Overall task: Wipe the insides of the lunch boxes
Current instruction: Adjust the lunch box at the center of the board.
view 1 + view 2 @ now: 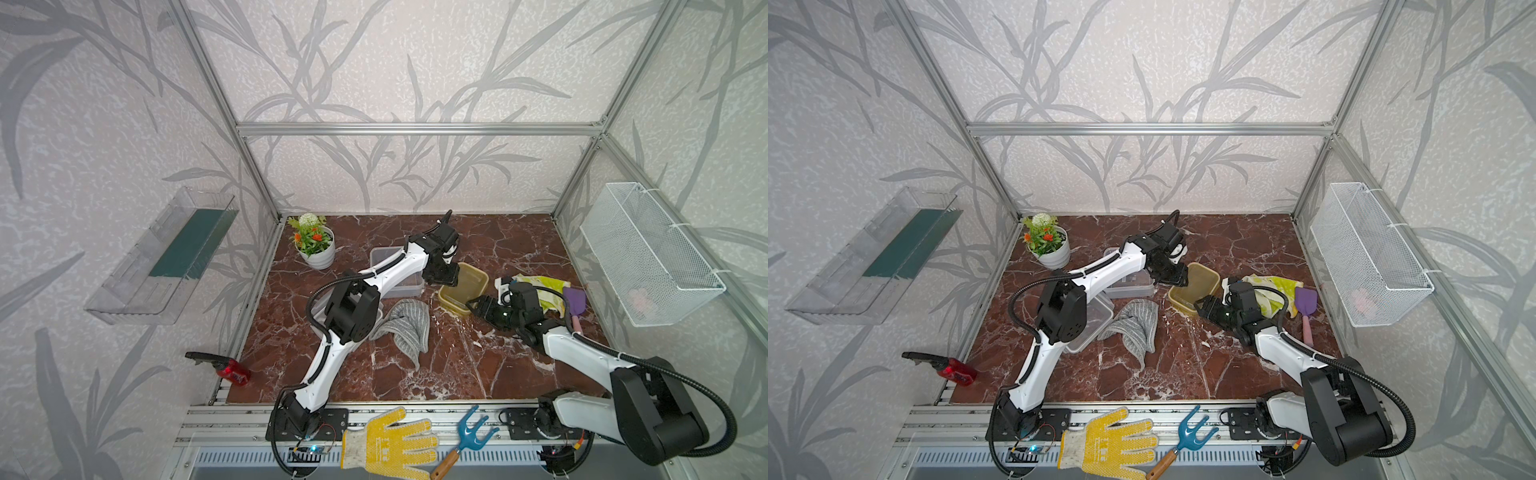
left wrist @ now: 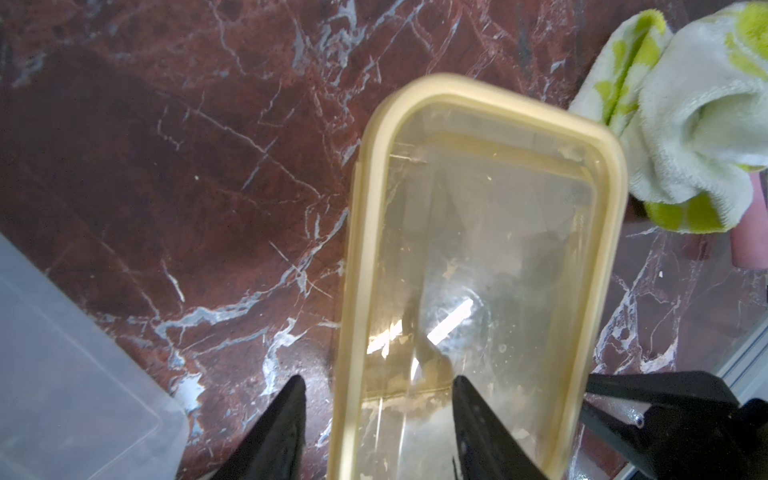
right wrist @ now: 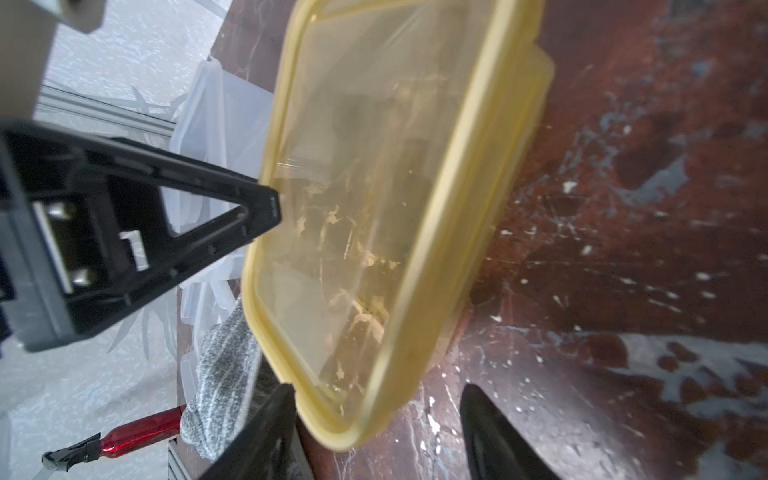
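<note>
Left pincer [image 2: 377, 390] stands open astride a long wall of the amber lunch box [image 2: 478, 232], one finger inside, one outside. Right pincer [image 3: 376, 399] is open too, a corner of that box between its fingers. In a top view the marble table [image 1: 478, 374] bears, from its centre, a grey striped cloth [image 1: 405, 328] at six o'clock, the clear greyish lunch box [image 1: 384, 254] at eleven o'clock, partly hidden under the left arm [image 1: 399, 266], and the amber box at two o'clock, close in.
</note>
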### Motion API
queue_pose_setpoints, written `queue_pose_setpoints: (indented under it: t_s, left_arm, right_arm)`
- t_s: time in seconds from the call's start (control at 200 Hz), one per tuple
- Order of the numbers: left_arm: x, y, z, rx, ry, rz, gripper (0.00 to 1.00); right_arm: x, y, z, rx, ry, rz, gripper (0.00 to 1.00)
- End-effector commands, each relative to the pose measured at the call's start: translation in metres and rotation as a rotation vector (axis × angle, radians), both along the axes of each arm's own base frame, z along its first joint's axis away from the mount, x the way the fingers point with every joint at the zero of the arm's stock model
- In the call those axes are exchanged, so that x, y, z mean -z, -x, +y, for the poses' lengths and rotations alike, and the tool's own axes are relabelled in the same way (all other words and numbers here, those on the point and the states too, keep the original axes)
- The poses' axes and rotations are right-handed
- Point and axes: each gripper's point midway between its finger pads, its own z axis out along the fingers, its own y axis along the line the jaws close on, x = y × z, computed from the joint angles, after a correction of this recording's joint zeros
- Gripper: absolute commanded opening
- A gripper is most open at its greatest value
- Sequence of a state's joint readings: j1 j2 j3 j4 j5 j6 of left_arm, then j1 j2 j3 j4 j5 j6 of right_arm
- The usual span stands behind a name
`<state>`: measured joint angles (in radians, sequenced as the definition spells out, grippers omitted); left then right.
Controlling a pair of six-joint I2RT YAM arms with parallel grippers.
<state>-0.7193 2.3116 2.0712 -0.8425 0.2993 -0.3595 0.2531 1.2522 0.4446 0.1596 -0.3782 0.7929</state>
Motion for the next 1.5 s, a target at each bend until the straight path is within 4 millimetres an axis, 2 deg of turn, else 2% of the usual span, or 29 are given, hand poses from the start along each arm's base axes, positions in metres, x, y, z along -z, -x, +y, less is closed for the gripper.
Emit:
queue_pose_setpoints:
  t_s: [0.0, 0.075, 0.18, 0.34, 0.525, 0.8, 0.88, 0.92, 1.095, 1.32, 1.495]
  left_arm:
    - [-0.032, -0.002, 0.006, 0.027, -0.052, -0.108, 0.58]
    - [-0.034, -0.001, 0.005, 0.044, -0.078, -0.137, 0.61]
    - [-0.027, 0.000, 0.002, 0.036, -0.072, -0.112, 0.62]
    - [-0.018, -0.002, 0.000, 0.036, -0.069, -0.105, 0.66]
    - [-0.018, -0.009, -0.003, 0.019, -0.017, -0.084, 0.72]
    - [-0.011, -0.010, -0.005, 0.042, -0.002, -0.063, 0.72]
    - [-0.007, -0.010, -0.004, 0.040, -0.001, -0.050, 0.71]
    - [-0.005, -0.011, -0.003, 0.041, 0.003, -0.043, 0.71]
    - [0.001, -0.014, -0.001, 0.037, 0.015, -0.017, 0.70]
    - [0.004, -0.016, 0.004, 0.036, 0.003, -0.012, 0.69]
    - [0.013, -0.015, 0.002, 0.038, 0.005, 0.006, 0.67]
  right_arm:
    - [0.006, -0.005, -0.026, 0.051, -0.002, 0.007, 0.65]
    - [-0.002, -0.014, -0.036, 0.060, -0.024, -0.040, 0.67]
    - [-0.012, -0.022, -0.025, -0.040, -0.052, -0.093, 0.67]
    - [-0.003, -0.036, -0.022, -0.025, -0.144, -0.113, 0.61]
    - [0.005, -0.045, -0.024, 0.001, -0.187, -0.126, 0.57]
    - [0.018, -0.055, -0.021, 0.007, -0.239, -0.126, 0.46]
    - [0.015, -0.057, -0.019, 0.003, -0.272, -0.148, 0.46]
    - [0.024, -0.057, -0.018, 0.009, -0.283, -0.130, 0.46]
    - [0.024, -0.061, -0.017, 0.030, -0.369, -0.172, 0.51]
    - [0.042, -0.066, -0.018, 0.065, -0.429, -0.158, 0.50]
    - [0.036, -0.069, -0.018, 0.055, -0.431, -0.180, 0.49]
